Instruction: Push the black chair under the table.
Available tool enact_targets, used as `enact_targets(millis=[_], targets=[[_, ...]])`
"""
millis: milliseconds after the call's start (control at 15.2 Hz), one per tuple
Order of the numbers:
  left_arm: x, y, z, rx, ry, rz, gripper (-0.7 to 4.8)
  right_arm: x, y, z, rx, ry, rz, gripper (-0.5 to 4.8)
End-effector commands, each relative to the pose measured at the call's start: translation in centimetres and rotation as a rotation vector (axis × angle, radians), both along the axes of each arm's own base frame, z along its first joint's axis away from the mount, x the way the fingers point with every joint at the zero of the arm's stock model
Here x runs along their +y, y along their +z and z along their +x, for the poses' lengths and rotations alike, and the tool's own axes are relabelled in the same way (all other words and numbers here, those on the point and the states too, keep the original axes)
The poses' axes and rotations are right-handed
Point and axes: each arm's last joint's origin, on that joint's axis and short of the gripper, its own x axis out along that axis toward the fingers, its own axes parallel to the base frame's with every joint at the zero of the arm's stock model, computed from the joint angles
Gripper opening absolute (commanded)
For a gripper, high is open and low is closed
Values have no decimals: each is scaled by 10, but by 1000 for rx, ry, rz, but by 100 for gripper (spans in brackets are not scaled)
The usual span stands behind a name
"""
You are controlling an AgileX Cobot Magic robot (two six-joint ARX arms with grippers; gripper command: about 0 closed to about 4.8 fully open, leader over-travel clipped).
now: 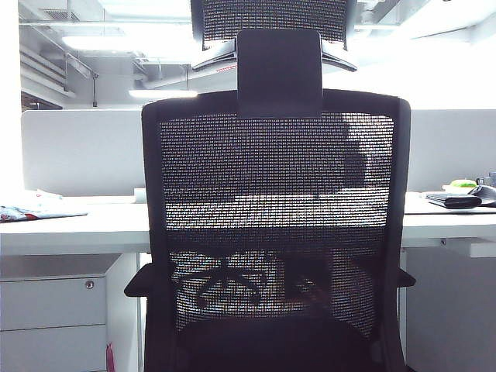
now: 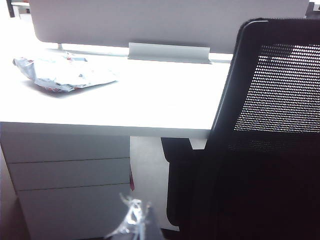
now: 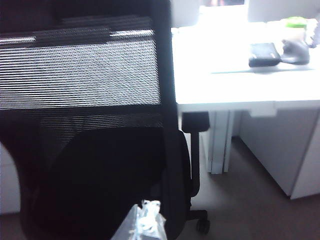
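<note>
Directly ahead of both arms, the chair (image 1: 275,232) stands with its mesh back toward the robot and its seat facing the counter (image 1: 77,229). Seen through the mesh, the counter's front edge runs level across the back. The armrests sit just below that edge, and the seat appears to lie partly beneath it, though how far cannot be told.

The left tool (image 2: 132,220) hangs off the chair's left frame edge, in front of the drawer unit (image 2: 65,175). The right tool (image 3: 147,220) hangs just inside the right frame edge, close to the seat. Only a blurred fingertip of each shows, so opening cannot be told; neither visibly holds anything or touches the chair.

The push axis runs straight from the robot toward the counter's front edge, square to the back. Only the left tool is out beside the chair, the right one being in front of its back; the right appears slightly nearer the frame.
</note>
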Motion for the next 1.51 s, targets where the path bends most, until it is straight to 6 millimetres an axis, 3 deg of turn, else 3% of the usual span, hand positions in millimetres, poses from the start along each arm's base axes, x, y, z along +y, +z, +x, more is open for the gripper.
enact_targets(millis=[66, 1509], targets=[[0, 1, 0, -10, -3, 4, -5, -3, -17, 4, -8, -35, 22, -5], [0, 1, 0, -10, -4, 4, -5, -12, -14, 4, -35, -90, 25, -5]])
